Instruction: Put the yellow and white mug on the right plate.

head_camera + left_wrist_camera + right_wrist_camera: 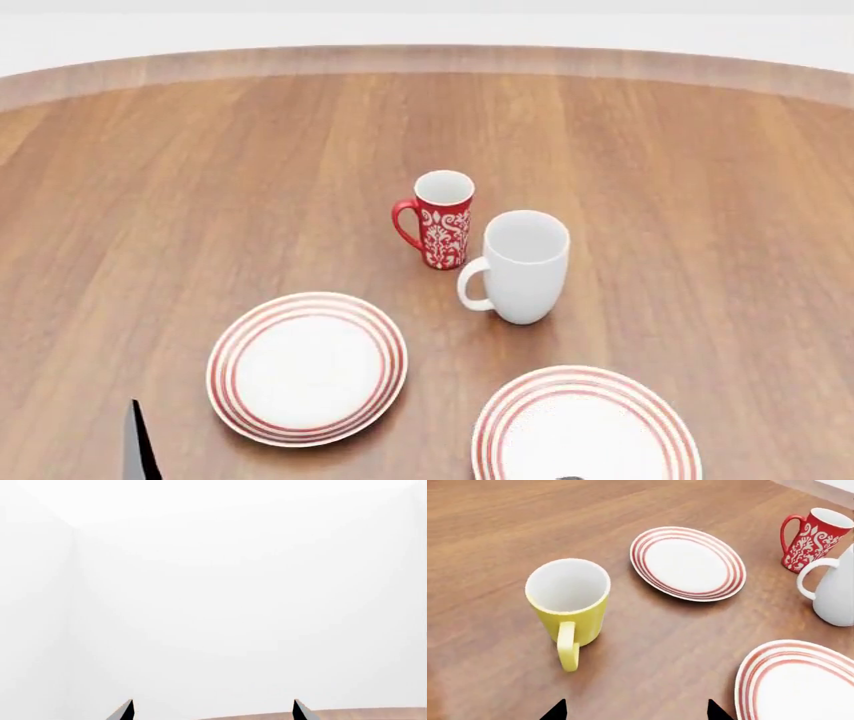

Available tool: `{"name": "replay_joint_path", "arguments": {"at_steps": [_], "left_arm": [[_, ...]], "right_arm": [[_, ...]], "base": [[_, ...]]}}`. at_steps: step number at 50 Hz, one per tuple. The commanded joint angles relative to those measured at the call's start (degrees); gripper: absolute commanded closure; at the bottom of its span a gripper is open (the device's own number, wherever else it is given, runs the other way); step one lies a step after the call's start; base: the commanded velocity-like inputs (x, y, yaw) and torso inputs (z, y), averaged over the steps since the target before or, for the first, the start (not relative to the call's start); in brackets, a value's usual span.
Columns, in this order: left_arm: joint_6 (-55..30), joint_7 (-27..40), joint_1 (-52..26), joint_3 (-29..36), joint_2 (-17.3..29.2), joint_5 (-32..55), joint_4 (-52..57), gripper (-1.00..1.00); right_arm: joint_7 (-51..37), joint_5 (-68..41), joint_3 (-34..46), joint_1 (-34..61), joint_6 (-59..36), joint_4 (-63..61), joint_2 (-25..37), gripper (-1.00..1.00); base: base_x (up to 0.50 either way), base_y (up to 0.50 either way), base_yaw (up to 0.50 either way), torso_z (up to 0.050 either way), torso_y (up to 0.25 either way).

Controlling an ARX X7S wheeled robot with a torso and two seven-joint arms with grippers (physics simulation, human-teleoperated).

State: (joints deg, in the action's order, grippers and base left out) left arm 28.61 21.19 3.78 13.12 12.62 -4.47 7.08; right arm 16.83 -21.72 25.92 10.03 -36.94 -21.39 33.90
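Note:
The yellow and white mug [568, 607] stands upright on the wooden table in the right wrist view, handle toward the camera; it is out of the head view. My right gripper [635, 711] is open and empty, a short way back from the mug and to the side of its handle. The right plate [800, 685] lies empty at the edge of that view and also shows in the head view [587, 430]. My left gripper [213, 711] is open and empty, facing blank white space. One of its fingers [138, 445] shows in the head view.
The left plate [307, 367] lies empty, also seen in the right wrist view [687, 563]. A slim red patterned mug [441, 218] and a wider white mug [521, 265] stand together behind the right plate. The table's far edge [427, 55] curves across the back.

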Motion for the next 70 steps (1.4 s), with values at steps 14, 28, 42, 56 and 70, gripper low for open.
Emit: {"name": "replay_joint_path", "arguments": {"at_steps": [14, 28, 42, 56, 70], "left_arm": [[-0.4, 0.8, -0.1, 0.5, 0.6, 0.3, 0.4, -1.00], [-0.4, 1.3, -0.2, 0.7, 0.9, 0.6, 0.5, -1.00], [-0.2, 1.8, -0.1, 0.9, 1.2, 0.9, 0.4, -1.00], [0.5, 2.2, -0.2, 1.4, 1.4, 0.8, -0.2, -1.00], [0.3, 2.5, -0.1, 1.8, 1.7, 1.0, 0.3, -1.00]], "right_arm": [[0.8, 4.8, 7.9, 5.0, 0.6, 2.8, -4.7, -1.00], [1.8, 6.8, 11.6, 6.5, 1.3, 4.8, -6.3, -1.00], [1.3, 7.6, 12.3, 8.6, 2.6, 8.8, -9.4, -1.00], [-0.1, 7.4, 11.8, 8.5, 4.5, 13.1, -12.0, -1.00], [-0.3, 8.8, 14.5, 7.7, 5.8, 15.4, -13.2, -1.00]], "base": [[0.00, 0.00, 0.00, 0.000, 0.000], [0.00, 0.00, 0.00, 0.000, 0.000], [0.00, 0.00, 0.00, 0.000, 0.000], [0.00, 0.00, 0.00, 0.000, 0.000], [0.00, 0.00, 0.00, 0.000, 0.000]]}}
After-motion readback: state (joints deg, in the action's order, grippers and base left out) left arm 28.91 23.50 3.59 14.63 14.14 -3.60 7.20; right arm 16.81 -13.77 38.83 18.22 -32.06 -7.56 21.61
